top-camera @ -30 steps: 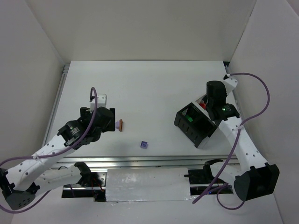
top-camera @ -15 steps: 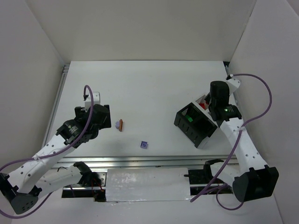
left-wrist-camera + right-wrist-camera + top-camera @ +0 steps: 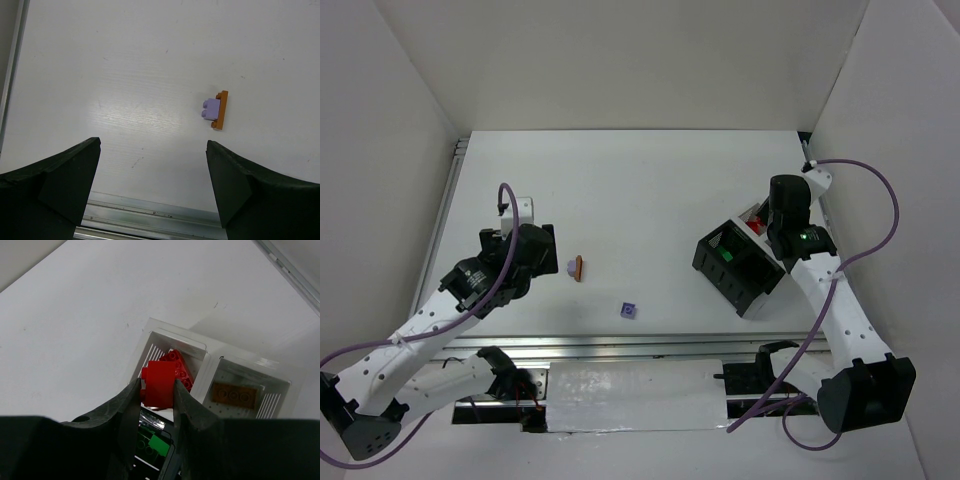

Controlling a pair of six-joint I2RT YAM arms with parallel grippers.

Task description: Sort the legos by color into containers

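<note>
1. The right gripper (image 3: 158,390) is clenched on a red lego (image 3: 160,381). Its two fingers press on the studded top and the underside of the brick.
2. Just under this brick is a white-walled cell of the containers (image 3: 175,335), and other red legos (image 3: 182,369) already lie in it. The white cell beside it holds a brown-orange brick (image 3: 236,394), and a darker cell shows a green brick (image 3: 158,445). The whole block stands near the right edge of the bench (image 3: 650,190).
3. The left gripper (image 3: 152,185) is released, with the jaws wide apart and nothing between them. It hovers over the bench toward the left edge.
4. In front of it a lavender lego (image 3: 210,108) lies touching a thin brown-orange lego (image 3: 220,110), side against side. I cannot tell whether they are clipped together. A second lavender piece (image 3: 628,310) lies alone close to the near edge, about the middle.
5. These bricks look very light, stiff and smooth, so I judge they can slip or jump out of the fingers if the pinch is not centred.
6. The best hold is probably across two flat side walls, not on the studs. For the touching pair, the fingers should close on one brick only, or both colours may rise together.
</note>
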